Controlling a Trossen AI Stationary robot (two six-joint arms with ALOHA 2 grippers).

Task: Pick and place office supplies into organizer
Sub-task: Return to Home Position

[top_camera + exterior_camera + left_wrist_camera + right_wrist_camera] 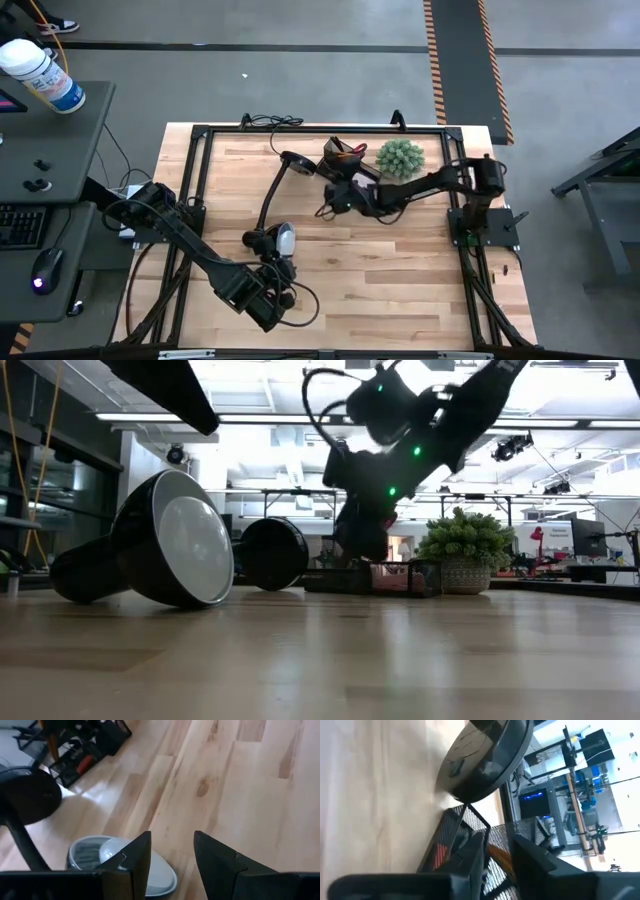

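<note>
The organizer (pixel 340 158), a dark mesh caddy, stands at the table's far side between the lamp base and the plant; it also shows in the low view (pixel 385 576) and the right wrist view (pixel 462 837). Orange and red items lie inside it (pixel 84 764). My right gripper (pixel 333 196) hangs just over the organizer's near side (pixel 498 857), its fingers a narrow gap apart. A thin orange item (pixel 499 856) shows through that gap; whether the fingers touch it, I cannot tell. My left gripper (pixel 172 854) is open near the table's near edge (pixel 278 298), holding nothing.
A black desk lamp lies on the table: its round base (pixel 298 163) sits left of the organizer, and its head (pixel 281 240) (pixel 178 540) lies near my left gripper. A green spiky plant (pixel 400 158) stands right of the organizer. Bare wood fills the middle and right (pixel 400 270).
</note>
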